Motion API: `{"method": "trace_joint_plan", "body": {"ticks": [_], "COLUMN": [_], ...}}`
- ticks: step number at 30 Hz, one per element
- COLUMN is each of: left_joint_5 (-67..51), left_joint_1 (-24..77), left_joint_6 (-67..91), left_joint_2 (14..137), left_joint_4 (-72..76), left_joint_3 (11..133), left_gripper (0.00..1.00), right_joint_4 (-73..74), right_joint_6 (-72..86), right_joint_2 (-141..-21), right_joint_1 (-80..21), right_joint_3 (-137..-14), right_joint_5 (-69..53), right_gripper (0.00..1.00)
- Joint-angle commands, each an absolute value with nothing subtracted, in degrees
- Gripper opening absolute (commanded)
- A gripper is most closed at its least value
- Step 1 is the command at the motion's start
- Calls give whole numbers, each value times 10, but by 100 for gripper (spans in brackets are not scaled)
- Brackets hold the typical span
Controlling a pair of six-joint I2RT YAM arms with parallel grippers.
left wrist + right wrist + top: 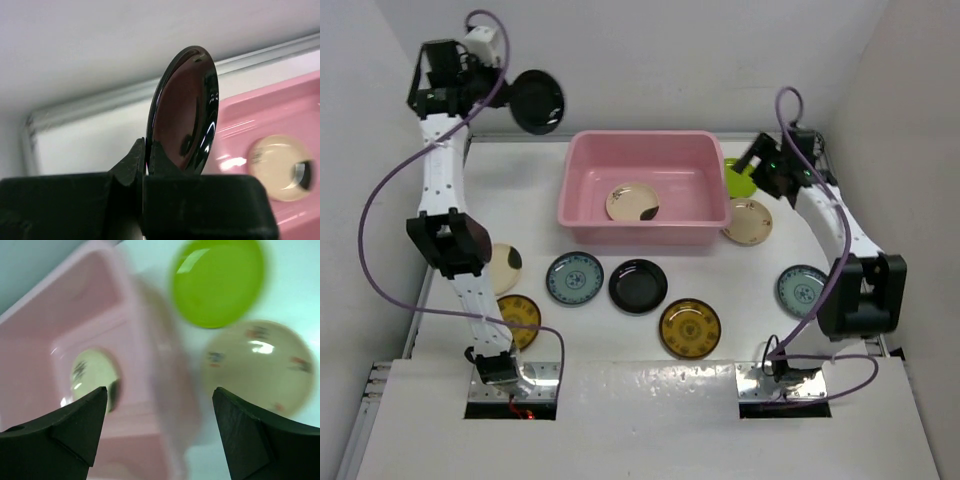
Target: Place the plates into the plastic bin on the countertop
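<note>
While the left gripper pinches a glossy black plate by the bottom of its rim, jaws clamped on that thin edge, the dish stands almost on edge above the fingers, high off the countertop. From where I stand, the pink bin lies below and to the right of that gripper, and its nearest corner is not yet under the plate. One blotched cream plate lies flat on the bin's floor.

The right gripper hangs over the bin's right wall with its jaws wide apart and nothing between them. Just beyond its fingertips a lime green plate and a pale speckled plate sit on the countertop beside the bin. Back toward the arm bases lie a teal plate, a second black plate, an amber plate and a few more.

My worry is the hold: a slick rim caught at one spot could pivot or slide out as the arm swings. Let go here, I reckon the plate would miss the bin and land on the countertop. Dropped from this height over the bin, it might strike the cream plate and chip. The right arm, so close to the bin wall, could nudge the bin
</note>
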State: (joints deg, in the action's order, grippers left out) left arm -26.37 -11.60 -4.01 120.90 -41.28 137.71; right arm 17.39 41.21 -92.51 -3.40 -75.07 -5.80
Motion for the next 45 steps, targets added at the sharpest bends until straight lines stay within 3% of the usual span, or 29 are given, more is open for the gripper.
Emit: {"method": "trace_joint_plan", "body": {"ticks": [1,4,8,15,22,24,25,26,31,34,37,38,41,43,45], "left_joint_5": [-327,-327,-319,-306,-284,-284,-277,-269,-251,-258,-258,-258,-258,-258,-258], "left_joint_1": [-15,41,90,114,120,120,120,120,120,120,120,120,120,114,100], "left_joint_6": [-16,-9,-9,-3,-3,-10,-10,-17,-25,-30,-36,-43,-43,-43,-38], "left_joint_2": [1181,1204,1266,1328,1354,1359,1359,1359,1364,1359,1344,1339,1318,1311,1304], "left_joint_4": [-415,-415,-396,-363,-345,-345,-345,-345,-345,-345,-345,-345,-345,-345,-345], "left_joint_3": [1379,1322,1321,1303,1253,1252,1246,1246,1254,1266,1291,1296,1310,1310,1310], "left_gripper": [0,0,0,0,0,12,27,32,49,52,53,55,56,56,56], "right_joint_4": [185,168,155,167,145,134,133,128,103,75,67,68,85,93,97], "right_joint_6": [467,540,528,469,475,475,474,475,480,487,489,490,490,488,489], "right_joint_2": [-876,-849,-873,-967,-1011,-1024,-1029,-1033,-1056,-1063,-1070,-1074,-1070,-1049,-1024], "right_joint_1": [19,86,132,156,157,155,154,153,157,159,159,160,162,164,166], "right_joint_3": [-642,-567,-551,-587,-574,-571,-571,-570,-551,-534,-531,-533,-532,-526,-510], "right_joint_5": [51,41,-16,-102,-117,-127,-127,-126,-122,-117,-111,-107,-85,-70,-62], "right_gripper": [85,84,82,70,70,68,66,66,55,52,40,27,8,0,0]}}
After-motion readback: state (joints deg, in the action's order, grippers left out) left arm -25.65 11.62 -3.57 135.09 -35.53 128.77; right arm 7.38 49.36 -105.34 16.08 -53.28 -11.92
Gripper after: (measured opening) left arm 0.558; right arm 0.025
